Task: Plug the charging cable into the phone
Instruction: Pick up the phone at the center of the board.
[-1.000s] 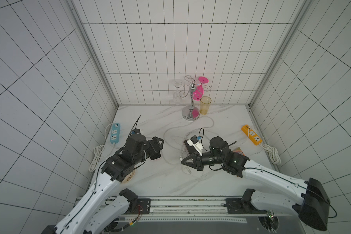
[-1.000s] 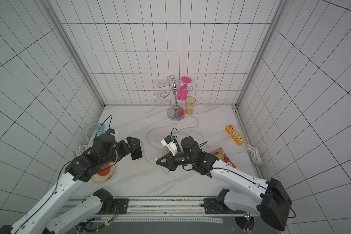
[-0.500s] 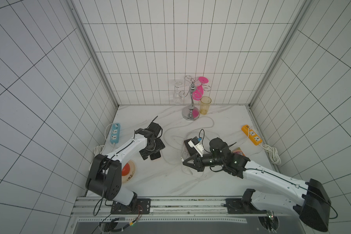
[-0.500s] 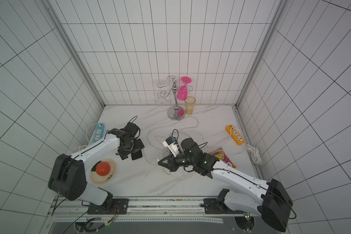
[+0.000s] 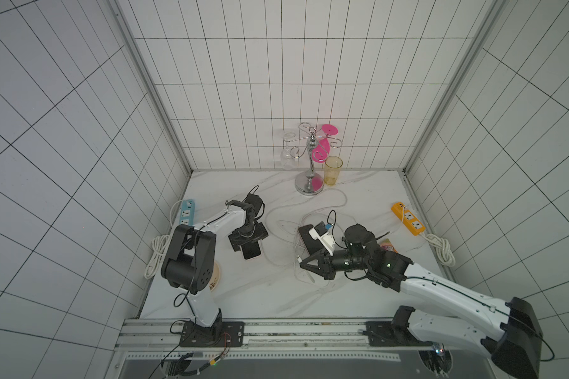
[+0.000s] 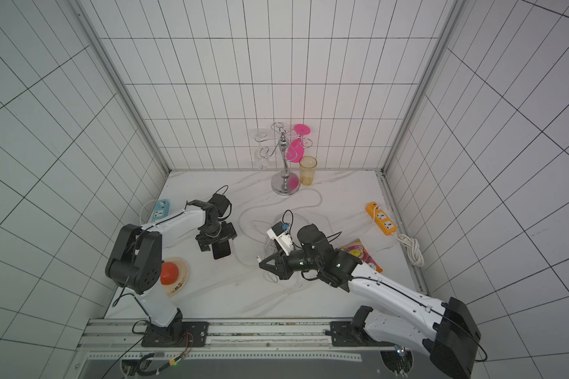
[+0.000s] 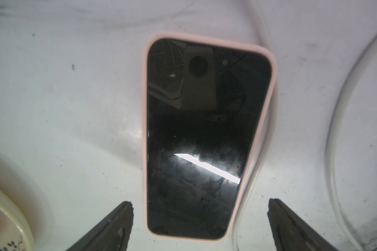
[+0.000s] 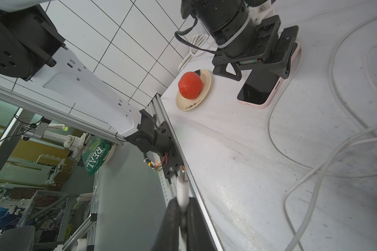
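1. Surface: the white marble desk (image 5: 243, 295) looks slick. Judged risk: an unclamped phone skates away when the plug pushes on it.
2. The white charging cable (image 7: 332, 141) lies in loose loops, with one strand just beside the phone's edge. Closing jaws could pinch it, or the slack could snag.
3. The left hand (image 7: 200, 205) is spread wide and holds nothing, straddling one end of the phone.
4. The right hand (image 8: 183, 203) is pinched onto the cable behind the plug, at 3 o'clock of the phone and well apart.
5. The black-screened phone in a pale pink case (image 6: 222, 252) lies flat, left of centre. In both top views its long axis runs about 12 to 6. Cannot tell which end has the port.
6. The metal-tipped plug (image 8: 182, 173) points toward 9 o'clock, crosswise to the phone. Unturned, it would likely scrape the case.
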Controlling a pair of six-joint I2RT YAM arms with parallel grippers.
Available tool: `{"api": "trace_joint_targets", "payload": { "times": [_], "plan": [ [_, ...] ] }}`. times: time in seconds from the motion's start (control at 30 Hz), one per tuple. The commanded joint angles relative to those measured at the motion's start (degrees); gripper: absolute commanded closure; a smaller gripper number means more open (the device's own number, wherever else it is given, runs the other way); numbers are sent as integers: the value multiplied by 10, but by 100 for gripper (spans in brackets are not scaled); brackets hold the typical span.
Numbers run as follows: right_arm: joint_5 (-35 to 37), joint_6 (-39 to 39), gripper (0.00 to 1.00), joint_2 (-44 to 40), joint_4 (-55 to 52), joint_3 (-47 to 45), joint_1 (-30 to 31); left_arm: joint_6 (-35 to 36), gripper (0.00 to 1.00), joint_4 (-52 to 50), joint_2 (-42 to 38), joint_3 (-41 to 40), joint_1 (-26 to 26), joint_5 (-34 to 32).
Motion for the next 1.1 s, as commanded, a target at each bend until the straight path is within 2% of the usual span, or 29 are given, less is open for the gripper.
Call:
{"api": "trace_joint_targets", "payload": {
  "times": [0.0,0.4,0.77,0.83,0.87,0.9,0.93,1.0,1.07],
  "plan": [
    [6,-14,100,-17,-16,-2,-3,37,4,15,22,10,15,3],
    [8,-19,100,-20,-28,-3,-4,76,5,38,60,15,35,-1],
    [11,-18,100,-32,-36,-12,-3,89,16,54,89,21,49,-3],
    [11,-17,100,-33,-36,-14,-4,93,24,57,89,19,49,-1],
    [12,-17,100,-33,-37,-15,-3,92,32,56,85,17,48,-4],
    [12,-17,100,-32,-36,-17,-4,89,46,54,77,13,48,-9],
    [14,-17,100,-32,-37,-18,-3,85,56,53,63,8,46,-14],
    [15,-14,100,-32,-27,-24,-4,80,61,56,26,-5,42,-4],
    [15,-5,100,-30,-11,-38,-3,70,71,55,-20,-15,31,10]
  ]
}}
